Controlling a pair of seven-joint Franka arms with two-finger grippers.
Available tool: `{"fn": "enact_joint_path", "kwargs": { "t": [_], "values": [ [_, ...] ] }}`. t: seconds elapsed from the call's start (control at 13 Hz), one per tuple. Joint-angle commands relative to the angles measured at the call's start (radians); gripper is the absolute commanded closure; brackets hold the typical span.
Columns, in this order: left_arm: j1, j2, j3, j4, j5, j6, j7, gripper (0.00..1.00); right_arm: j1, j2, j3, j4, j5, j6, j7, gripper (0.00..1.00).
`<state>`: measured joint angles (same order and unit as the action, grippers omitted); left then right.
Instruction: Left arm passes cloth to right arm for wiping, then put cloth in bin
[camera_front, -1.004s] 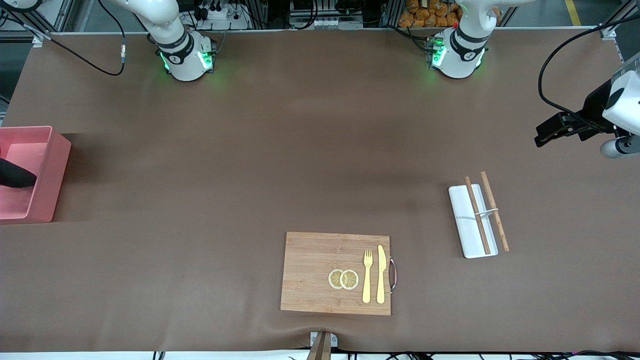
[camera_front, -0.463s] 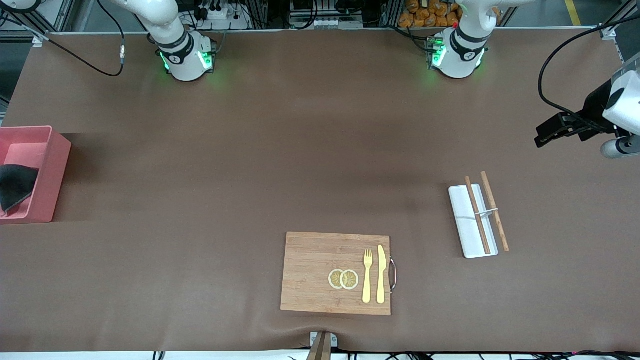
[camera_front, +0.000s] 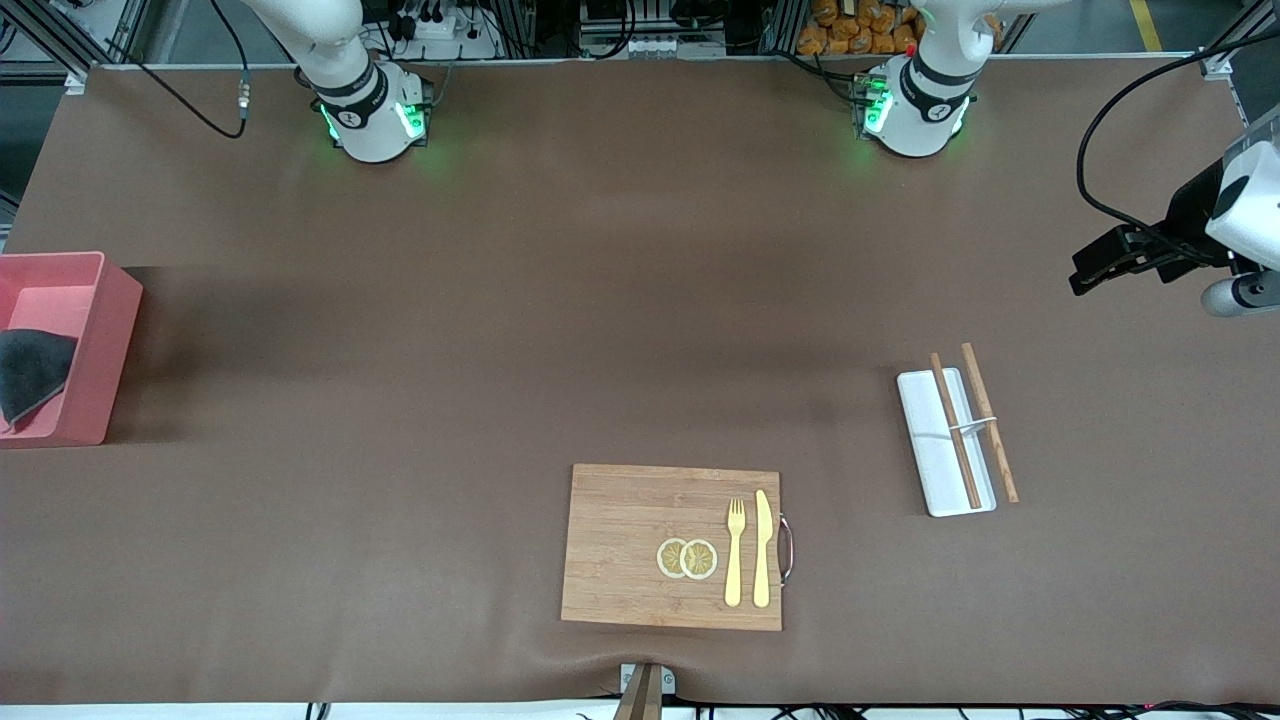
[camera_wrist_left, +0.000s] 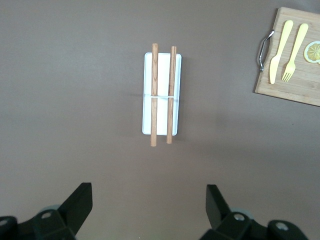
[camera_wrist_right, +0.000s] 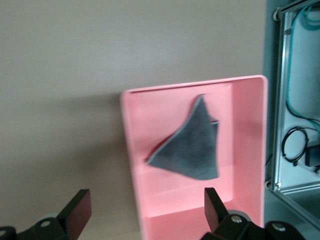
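Observation:
The dark grey cloth (camera_front: 30, 370) lies loose in the pink bin (camera_front: 100, 340) at the right arm's end of the table. In the right wrist view the cloth (camera_wrist_right: 192, 150) rests as a rounded triangle on the floor of the bin (camera_wrist_right: 245, 140). My right gripper (camera_wrist_right: 146, 200) hangs open over the bin's wall with nothing between its fingers; it is outside the front view. My left gripper (camera_front: 1085, 272) waits in the air over the left arm's end of the table. The left wrist view shows this gripper (camera_wrist_left: 148, 195) open and empty.
A wooden board (camera_front: 620, 545) with a yellow fork (camera_front: 735, 552), a knife (camera_front: 762, 548) and lemon slices (camera_front: 687, 558) lies near the front camera's edge. A white tray (camera_front: 925, 450) with two wooden chopsticks (camera_front: 988, 420) lies toward the left arm's end.
My right gripper has opened and let go of the cloth, which dropped into the bin. The gripper then moved up. The left arm has not moved.

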<state>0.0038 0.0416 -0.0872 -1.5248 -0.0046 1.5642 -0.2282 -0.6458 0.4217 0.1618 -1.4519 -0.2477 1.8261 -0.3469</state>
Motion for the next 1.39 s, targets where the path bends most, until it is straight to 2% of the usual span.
{"fn": "enact_joint_path", "kwargs": {
  "t": [0.0,0.15,0.54,0.77,1.08,1.31],
  "values": [
    [0.008,-0.012,0.000,-0.001,-0.018,0.000,0.018,0.00,0.057,-0.073,-0.008,-0.060,0.108,-0.066,0.054,0.00],
    [0.008,-0.011,0.000,-0.001,-0.018,0.000,0.018,0.00,0.107,-0.135,-0.010,-0.128,0.195,-0.068,0.107,0.00],
    [0.012,-0.011,0.001,-0.003,-0.018,0.000,0.018,0.00,0.326,-0.262,-0.008,-0.258,0.255,-0.067,0.440,0.00],
    [0.012,-0.011,0.001,-0.003,-0.020,0.000,0.018,0.00,0.441,-0.384,-0.010,-0.341,0.294,-0.053,0.631,0.00],
    [0.012,-0.011,0.001,-0.003,-0.020,0.002,0.018,0.00,0.491,-0.572,-0.010,-0.441,0.317,-0.065,0.686,0.00],
    [0.012,-0.012,0.001,-0.005,-0.020,0.002,0.017,0.00,0.517,-0.638,-0.010,-0.447,0.317,-0.074,0.689,0.00]
  ]
}}
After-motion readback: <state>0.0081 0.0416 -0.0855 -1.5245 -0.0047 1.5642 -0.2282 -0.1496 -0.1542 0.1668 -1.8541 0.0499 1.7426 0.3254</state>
